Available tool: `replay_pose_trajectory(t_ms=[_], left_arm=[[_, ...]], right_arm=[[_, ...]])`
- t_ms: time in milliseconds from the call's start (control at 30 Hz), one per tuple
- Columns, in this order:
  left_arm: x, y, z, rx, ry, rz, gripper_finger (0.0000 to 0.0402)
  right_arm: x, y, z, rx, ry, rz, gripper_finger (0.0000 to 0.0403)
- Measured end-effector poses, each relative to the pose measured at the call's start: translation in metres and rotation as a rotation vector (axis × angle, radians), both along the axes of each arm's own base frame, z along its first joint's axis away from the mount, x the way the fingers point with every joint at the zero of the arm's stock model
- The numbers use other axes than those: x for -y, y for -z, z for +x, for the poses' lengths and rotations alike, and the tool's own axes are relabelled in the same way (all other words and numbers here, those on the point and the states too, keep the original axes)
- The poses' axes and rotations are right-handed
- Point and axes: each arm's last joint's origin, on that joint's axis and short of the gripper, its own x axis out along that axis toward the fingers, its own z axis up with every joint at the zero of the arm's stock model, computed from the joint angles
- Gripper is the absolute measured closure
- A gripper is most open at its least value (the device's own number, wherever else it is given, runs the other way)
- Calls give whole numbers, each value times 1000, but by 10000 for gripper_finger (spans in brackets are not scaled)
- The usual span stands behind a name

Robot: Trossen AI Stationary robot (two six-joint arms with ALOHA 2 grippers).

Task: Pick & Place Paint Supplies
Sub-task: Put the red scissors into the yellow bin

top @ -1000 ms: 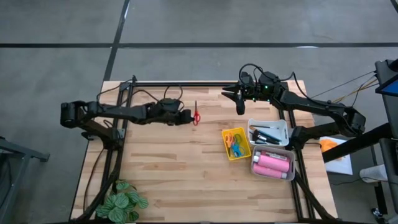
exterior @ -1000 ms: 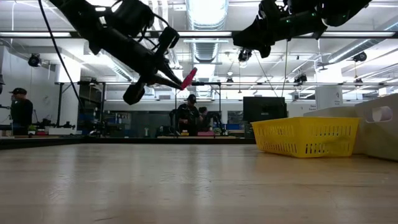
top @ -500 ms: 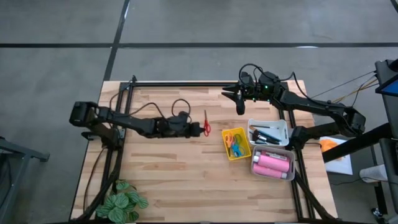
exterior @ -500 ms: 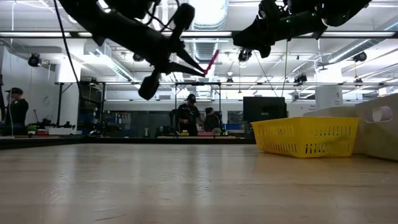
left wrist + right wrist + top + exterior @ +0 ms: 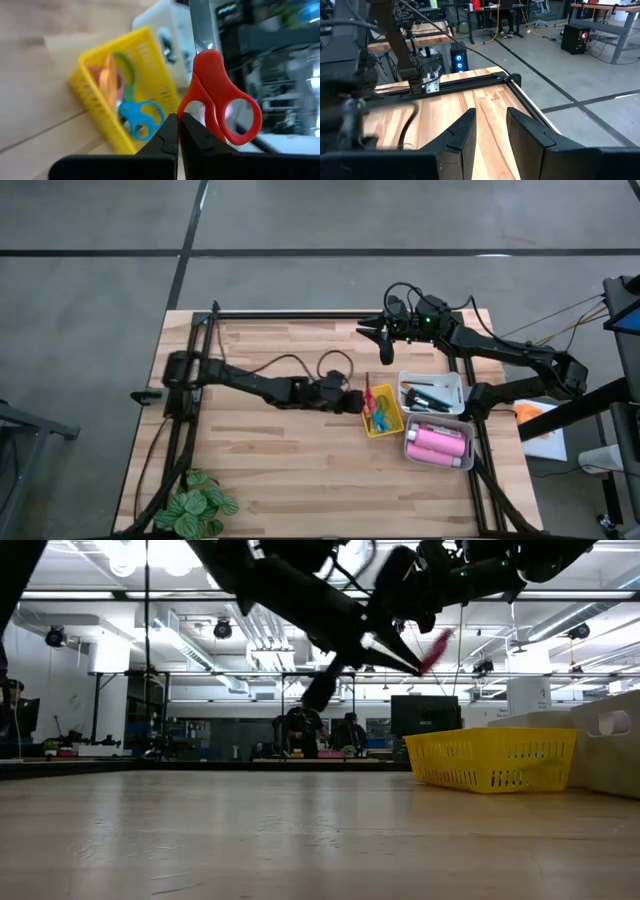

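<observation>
Seen from above, a wooden bench [image 5: 300,450] fills the middle of the frame. The left arm reaches from the left side toward centre-right, and its hand [image 5: 357,401] is closed tight on a pair of red-handled scissors [image 5: 367,394], held at the left edge of a small yellow tray [image 5: 394,426]. In the left wrist view the two dark fingers [image 5: 197,142] pinch together at the lower centre with the red scissors' handles [image 5: 220,102] standing clear above them (the blades themselves point up to the top of the frame). The yellow tray sits at left of that frame, holding blue-handled scissors [image 5: 137,117] and an orange-handled pair [image 5: 105,80].

In the low view, the scissors show as a pink-red streak [image 5: 433,648] in the upper centre, above and left of the yellow tray [image 5: 495,760].

The right hand [image 5: 386,352] hangs in the air over the upper centre-right of the bench, fingers parted and holding nothing. Right of the yellow tray, a white tray [image 5: 455,382] holds dark brushes [image 5: 425,396]; below it another tray holds pink bottles [image 5: 438,444]. A leafy plant [image 5: 198,507] sits at the lower left.
</observation>
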Motion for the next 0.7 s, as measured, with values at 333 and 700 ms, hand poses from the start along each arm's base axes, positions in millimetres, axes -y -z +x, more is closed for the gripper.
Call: replay_pose_trajectory(t_ms=[333,700], left_arm=[[7,21,41,-139,42,9,401],[6,36,37,-247,19,-30,401]], right_arm=[[0,0,0,3,-1,-4,296],[0,0,0,-1,0,1,296]])
